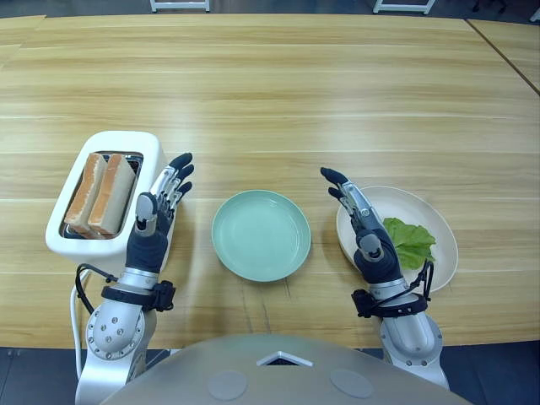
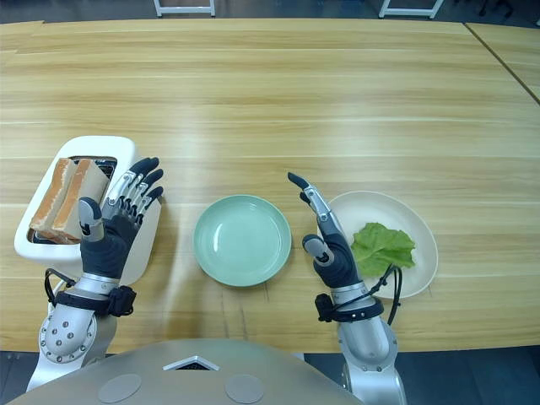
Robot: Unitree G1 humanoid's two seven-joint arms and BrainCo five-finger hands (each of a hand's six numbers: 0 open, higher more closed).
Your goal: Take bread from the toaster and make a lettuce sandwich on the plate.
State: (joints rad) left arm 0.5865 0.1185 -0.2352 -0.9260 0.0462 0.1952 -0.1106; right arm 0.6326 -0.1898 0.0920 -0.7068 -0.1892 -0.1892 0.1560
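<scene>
Roughly, layout: toaster at the near left of the table, green plate in the middle, cream plate at the near right.
Bread: two slices of bread stand side by side in the toaster's slot, tops sticking out; their lower parts are sunk out of sight.
Lettuce: one leaf of lettuce lies on the cream plate, around its middle.
Green plate: bare, clear of both hands.
Left hand: the left hand is spread wide with straight fingers, holding nothing, at the toaster's right side.
Right hand: the right hand is likewise stretched flat and holding nothing, at the cream plate's left rim.
Left eye view: the left hand sits mostly beside the toaster; the right hand overlaps the cream plate's rim.
Right eye view: the left hand lies across the toaster's right half; the right hand has its fingers over the gap between the plates.
Hidden: toaster's right wall behind the left hand; cream plate's near-left rim behind the right wrist.
Edges: near table edge runs under both wrists; a second table joins at the far right.
Open room: broad bare wood beyond the plates up to the far edge; the gaps between toaster, green plate and cream plate are narrow.
</scene>
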